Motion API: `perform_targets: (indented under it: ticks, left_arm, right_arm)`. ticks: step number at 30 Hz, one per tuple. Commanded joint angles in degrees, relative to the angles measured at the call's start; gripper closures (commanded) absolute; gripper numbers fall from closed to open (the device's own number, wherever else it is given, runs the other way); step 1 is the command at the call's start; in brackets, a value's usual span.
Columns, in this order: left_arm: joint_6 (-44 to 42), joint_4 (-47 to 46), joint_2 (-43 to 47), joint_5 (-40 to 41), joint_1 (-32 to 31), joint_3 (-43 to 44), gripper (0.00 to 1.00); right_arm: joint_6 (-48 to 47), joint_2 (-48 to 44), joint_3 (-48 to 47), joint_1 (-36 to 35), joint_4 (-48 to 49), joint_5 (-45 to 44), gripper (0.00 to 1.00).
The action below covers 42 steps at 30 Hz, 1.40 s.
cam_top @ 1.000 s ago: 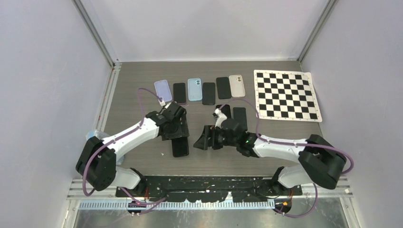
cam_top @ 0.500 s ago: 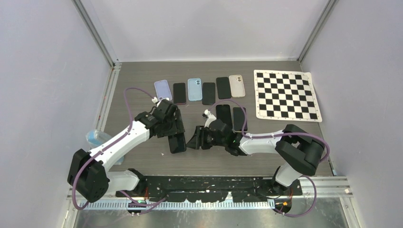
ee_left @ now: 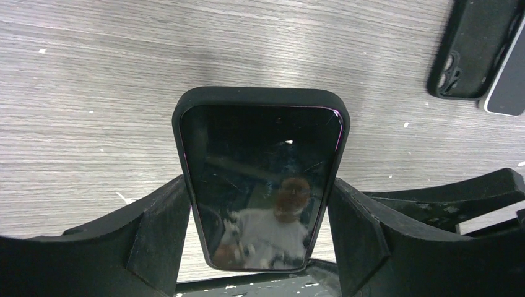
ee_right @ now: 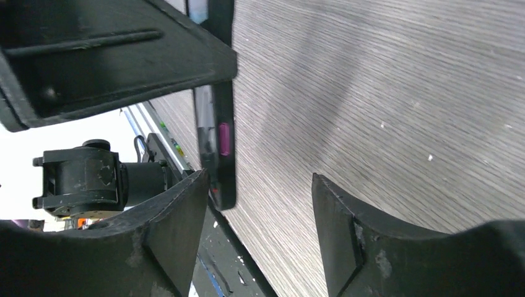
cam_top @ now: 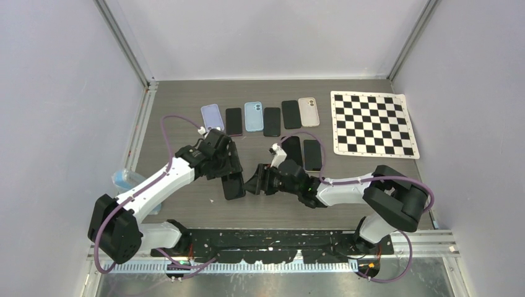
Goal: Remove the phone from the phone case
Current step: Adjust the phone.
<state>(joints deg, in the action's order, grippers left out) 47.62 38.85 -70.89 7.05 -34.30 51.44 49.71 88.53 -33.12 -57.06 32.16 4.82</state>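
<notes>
Squarely between the left gripper's (ee_left: 260,223) fingers sits the phone (ee_left: 263,192), screen up and wrapped in its black case (ee_left: 260,98). Both fingers press the case's long sides, so that pincer is closed on it, near the middle of the table (cam_top: 179,99). Just to its right, the right gripper (ee_right: 257,204) lies low with its jaws standing apart, bare wood between them and one finger just beside the case's edge. Beyond, a pair of dark phones (cam_top: 292,150) lies side by side close behind the right arm, and a row of six phones and cases (cam_top: 253,116) lines the far side. A checkered mat (cam_top: 373,124) fills the far right corner. Walls close three sides; bare wood lies open along the near edge and a pale blue plastic thing lies by the left arm.
</notes>
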Motion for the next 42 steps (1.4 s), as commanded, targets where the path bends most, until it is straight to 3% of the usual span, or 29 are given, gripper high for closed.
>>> perform_targets:
  ticks: [1,7,11,18,20,21,23,25,35,42]
  left_arm:
    - [1.6,-5.16,2.37,-3.89,0.22,1.64,0.58]
    - [2.02,-5.43,2.35,-5.58,0.29,1.6,0.59]
    - [2.22,-5.22,2.98,-6.51,0.29,1.98,0.58]
    - [1.56,-7.08,7.04,-13.11,3.3,-0.5,0.56]
    - [1.6,-7.39,8.33,-14.33,3.98,-1.16,0.49]
    - [1.56,-7.46,9.02,-14.52,4.18,-1.39,0.39]
    - [1.52,-7.17,10.66,-13.95,4.66,-1.52,0.14]
    - [1.09,-6.97,12.6,-13.34,5.26,-1.37,0.01]
    - [-5.57,-8.5,22.51,-16.7,10.68,1.25,0.0]
    - [-6.85,-22.49,25.41,-28.23,11.71,1.5,0.0]
  right_arm:
    - [-3.71,-1.72,-2.15,-1.27,6.73,2.08,0.31]
    - [-4.95,1.45,-6.32,-3.05,5.23,3.21,0.28]
    - [-3.5,3.05,-6.83,-3.15,6.67,2.76,0.37]
    - [-2.32,2.03,-6.13,-3.15,9.96,1.93,0.81]
    - [-2.36,1.25,-6.25,-3.15,10.35,2.24,0.95]
    - [-2.35,0.54,-6.32,-3.15,10.43,2.23,0.97]
    - [-2.38,-0.77,-6.38,-2.92,10.19,2.48,0.99]
    - [-2.28,-2.23,-6.45,-2.28,9.5,2.93,0.99]
    - [0.18,-10.11,-7.04,7.36,6.38,10.95,0.99]
    - [6.51,-17.56,-7.6,15.13,8.14,17.88,0.99]
